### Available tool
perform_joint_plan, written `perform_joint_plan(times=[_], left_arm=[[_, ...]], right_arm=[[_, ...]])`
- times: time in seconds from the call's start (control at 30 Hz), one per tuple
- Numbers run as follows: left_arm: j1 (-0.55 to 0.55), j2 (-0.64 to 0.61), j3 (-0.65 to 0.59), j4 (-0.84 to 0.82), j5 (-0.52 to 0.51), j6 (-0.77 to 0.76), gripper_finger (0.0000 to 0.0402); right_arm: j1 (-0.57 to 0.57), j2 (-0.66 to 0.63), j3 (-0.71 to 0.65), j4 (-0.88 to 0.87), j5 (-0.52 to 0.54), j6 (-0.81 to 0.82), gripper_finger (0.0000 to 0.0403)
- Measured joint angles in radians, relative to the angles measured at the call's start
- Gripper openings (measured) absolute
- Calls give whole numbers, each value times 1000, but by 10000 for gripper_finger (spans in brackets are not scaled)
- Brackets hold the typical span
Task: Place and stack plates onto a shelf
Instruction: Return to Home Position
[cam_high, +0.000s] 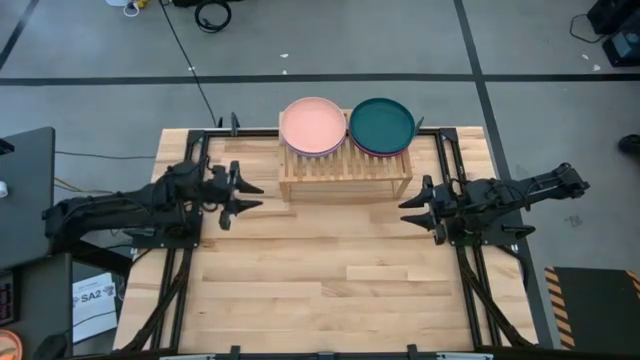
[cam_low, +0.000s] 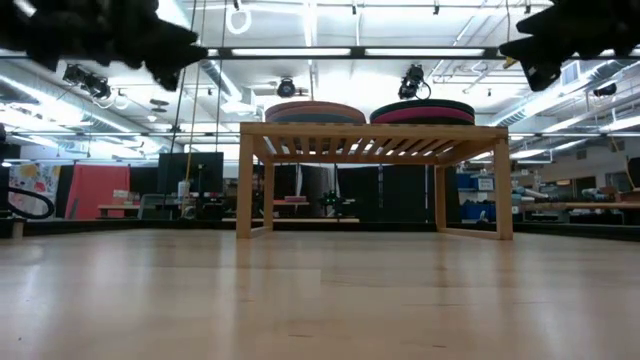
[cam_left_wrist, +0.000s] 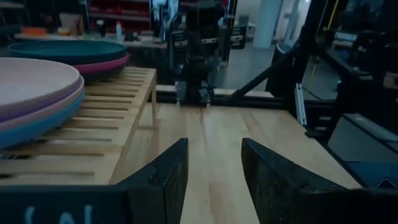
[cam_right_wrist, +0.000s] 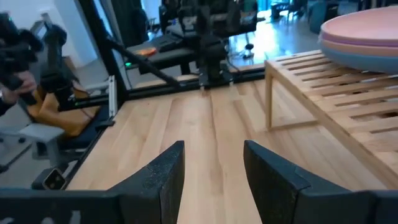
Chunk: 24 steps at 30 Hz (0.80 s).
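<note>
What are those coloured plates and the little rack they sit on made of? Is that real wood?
The two top plates, the peach plate and the dark teal plate, look like matte plastic or a similar moulded material: solid even colour, no glossy glaze. The shelf looks like light unpainted wood, perhaps bamboo: pale tan slats and legs, no paint showing.

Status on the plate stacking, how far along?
Looks done: two stacks sit on the shelf, a peach plate topping one, a teal plate the other; no plate shows on the table. In hand: nothing, left gripper and right gripper both open and empty, flanking the shelf. Left: likely only parking the arms.
</note>
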Motion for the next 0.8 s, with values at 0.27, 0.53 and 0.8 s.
perform_joint_plan(times=[0.27, 0.53, 0.8], left_arm=[[-2, -159, -209, 148, 0, -21, 155], [-2, -236, -341, 262, 0, -26, 155], [-2, -244, -344, 245, 29, -11, 155]], right_arm=[[0, -116, -68, 12, 16, -33, 170], [0, -259, -141, 13, 17, -69, 170], [0, -341, -199, 21, 22, -122, 170]])
